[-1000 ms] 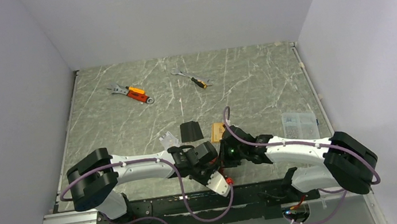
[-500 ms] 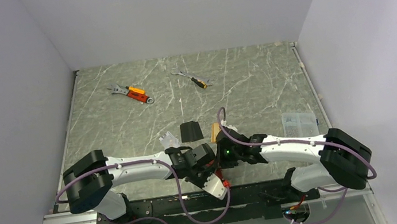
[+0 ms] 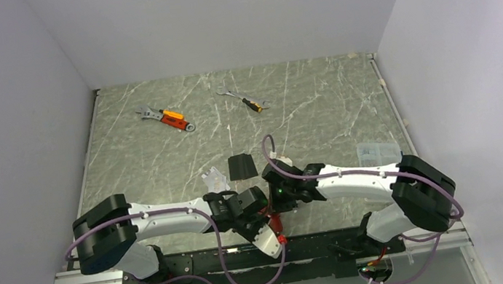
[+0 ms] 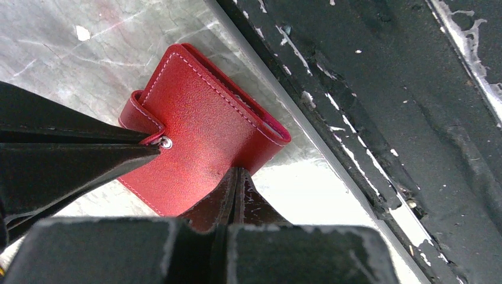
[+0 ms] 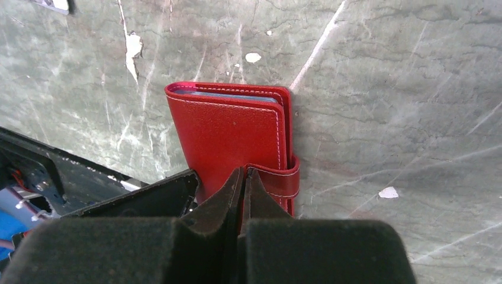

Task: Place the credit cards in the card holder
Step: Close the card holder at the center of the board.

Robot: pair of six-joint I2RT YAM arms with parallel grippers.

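Hold red card holder (image 4: 201,112) with left gripper (image 4: 237,176), jaws closed on its edge; pry snap tab (image 5: 277,180) with right gripper (image 5: 244,174), likewise closed — slowly.

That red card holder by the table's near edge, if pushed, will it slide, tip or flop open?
The card holder is folded and held tilted by the gripper, so it shouldn't slide or tip freely. Its stitched leather-like cover probably flexes. Whether the tab is snapped is unclear, so it might open if pushed.
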